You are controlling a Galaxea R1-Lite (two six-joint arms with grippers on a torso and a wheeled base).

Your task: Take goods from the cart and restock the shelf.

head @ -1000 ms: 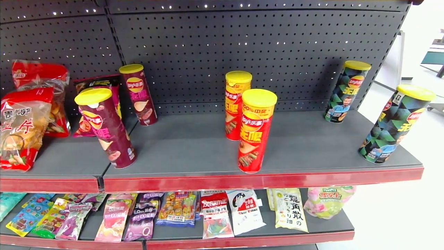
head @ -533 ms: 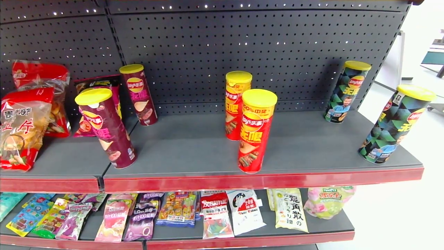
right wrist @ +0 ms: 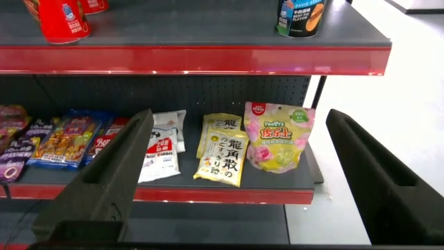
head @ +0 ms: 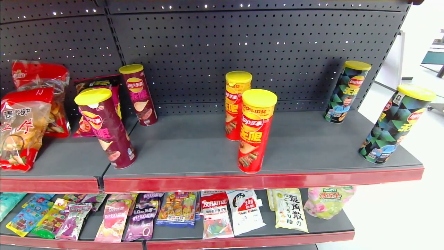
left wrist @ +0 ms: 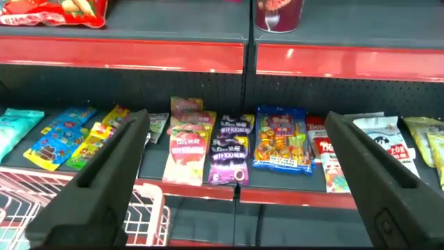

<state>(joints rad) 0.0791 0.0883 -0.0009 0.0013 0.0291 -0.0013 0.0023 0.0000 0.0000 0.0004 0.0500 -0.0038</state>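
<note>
Red chip cans (head: 255,135) stood upright at the middle of the upper shelf (head: 194,152). Maroon cans (head: 105,128) stood to their left and dark patterned cans (head: 395,125) to their right, all unmoved since a second earlier. Snack packets (head: 215,211) lay on the lower shelf (head: 326,225). Left gripper (left wrist: 236,118) and right gripper (right wrist: 241,114) hung before it, fingers spread wide, holding nothing. The cart (left wrist: 151,191) sat near the left one.

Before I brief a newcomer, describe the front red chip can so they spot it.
Find the upper shelf with the red front edge. Two red cans stand mid-shelf. The front red can is nearer that edge than the rear red can.
</note>
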